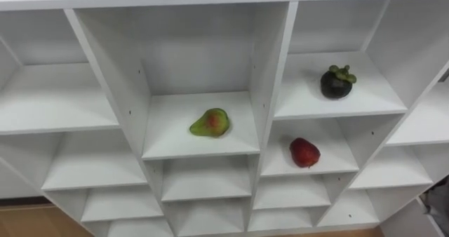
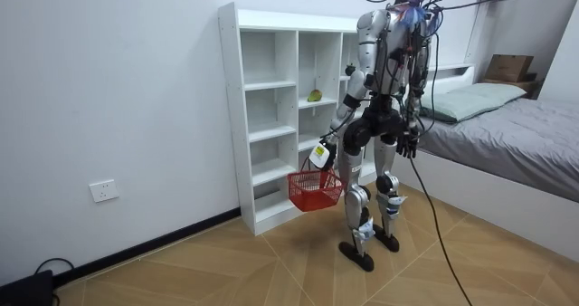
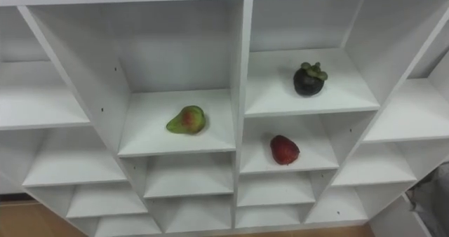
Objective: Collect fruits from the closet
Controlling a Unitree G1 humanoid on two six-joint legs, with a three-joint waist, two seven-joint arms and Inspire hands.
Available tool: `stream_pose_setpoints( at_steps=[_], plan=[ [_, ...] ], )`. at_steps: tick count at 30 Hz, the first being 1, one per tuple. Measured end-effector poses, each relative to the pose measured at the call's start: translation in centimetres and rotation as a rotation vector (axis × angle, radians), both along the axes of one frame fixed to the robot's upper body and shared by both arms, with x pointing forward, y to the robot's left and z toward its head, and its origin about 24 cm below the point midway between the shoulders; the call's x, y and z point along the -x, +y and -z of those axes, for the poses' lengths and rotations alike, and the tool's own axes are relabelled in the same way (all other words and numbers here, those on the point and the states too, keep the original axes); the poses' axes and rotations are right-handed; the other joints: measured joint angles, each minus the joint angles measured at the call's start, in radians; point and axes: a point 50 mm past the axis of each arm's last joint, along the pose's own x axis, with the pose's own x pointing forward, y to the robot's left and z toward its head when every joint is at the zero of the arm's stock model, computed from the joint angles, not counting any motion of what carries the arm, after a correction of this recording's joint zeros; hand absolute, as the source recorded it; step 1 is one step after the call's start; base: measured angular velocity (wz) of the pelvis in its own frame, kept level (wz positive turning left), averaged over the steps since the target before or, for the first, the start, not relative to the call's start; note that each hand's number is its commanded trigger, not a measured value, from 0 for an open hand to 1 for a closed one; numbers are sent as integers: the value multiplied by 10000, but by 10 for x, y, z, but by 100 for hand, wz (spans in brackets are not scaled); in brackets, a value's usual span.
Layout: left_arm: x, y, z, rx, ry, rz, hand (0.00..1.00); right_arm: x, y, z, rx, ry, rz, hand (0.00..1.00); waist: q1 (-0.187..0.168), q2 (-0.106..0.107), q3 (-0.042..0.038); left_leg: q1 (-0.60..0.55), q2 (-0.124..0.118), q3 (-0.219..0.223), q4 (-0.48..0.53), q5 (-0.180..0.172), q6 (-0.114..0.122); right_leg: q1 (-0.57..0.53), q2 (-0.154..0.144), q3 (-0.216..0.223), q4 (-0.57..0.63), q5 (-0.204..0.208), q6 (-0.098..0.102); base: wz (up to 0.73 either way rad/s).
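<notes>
Closet (image 1: 270,62): white, with open compartments; the robot stands facing it.
Green-red fruit (image 1: 210,123): centre compartment, right of mid-shelf, nearer the front edge.
Mangosteen (image 1: 337,82): upper right compartment, mid-shelf.
Red fruit (image 1: 304,153): compartment directly below the mangosteen, mid-shelf.
Left hand (image 2: 321,152): clamped on the handle of the red basket (image 2: 315,188), which hangs beside the thigh.
Right hand (image 2: 409,146): hangs at the hip, open.
Step in hand: probably a pick. Reach in between the dividers, close round the fruit's sides, hold the basket steady.

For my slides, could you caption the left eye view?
Green fruit, dark mangosteen and red fruit in separate white closet compartments.
</notes>
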Motion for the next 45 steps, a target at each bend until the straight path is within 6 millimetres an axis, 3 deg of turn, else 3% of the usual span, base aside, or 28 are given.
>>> stream_pose_setpoints(
  at_steps=[5,10,19,23,28,33,39,45],
  plan=[
    [3,0,0,-201,31,-28,100,-3,-1,-1,259,-306,156,0,29,18,6,-82,-6,-82,16,0,0,-11,-3,-78,-27,-1,1,5],
    [6,0,1,-434,196,96,100,-18,-2,-2,451,-1310,869,0,38,28,9,-225,-12,-149,41,0,0,-102,-6,-144,-55,0,1,4],
    [-6,0,-2,-573,-531,541,100,-76,1,-18,302,-4566,629,0,-55,-16,15,-442,-13,-149,48,2,-1,-311,-13,-192,-41,9,-6,0],
    [-13,-1,-3,-645,-897,632,100,-94,5,-36,374,-6144,93,0,-80,-89,-24,-418,-9,-150,30,2,-2,-324,-7,-204,-27,12,-8,0],
    [-17,0,-5,-678,-1263,716,100,-110,8,-60,901,-7684,-1022,0,-140,-70,-3,-438,-2,-94,25,2,-1,-380,-2,-179,-21,27,-12,-1],
    [-24,-1,-9,-690,-1881,830,100,-120,11,-90,1515,-9309,-1503,0,-145,45,-76,-628,6,-22,65,5,3,-606,2,-135,12,85,-9,-5],
    [-22,-3,-8,-463,-2066,447,100,-144,18,-128,2048,-11701,-1498,0,-246,111,-68,-639,7,-16,109,13,16,-672,9,-13,61,128,-11,-4],
    [-16,-5,-6,-355,-1999,370,100,-153,19,-145,2737,-12943,-1376,0,-289,154,-64,-613,10,-7,143,13,17,-697,15,34,151,130,-12,-2]
  ],
)
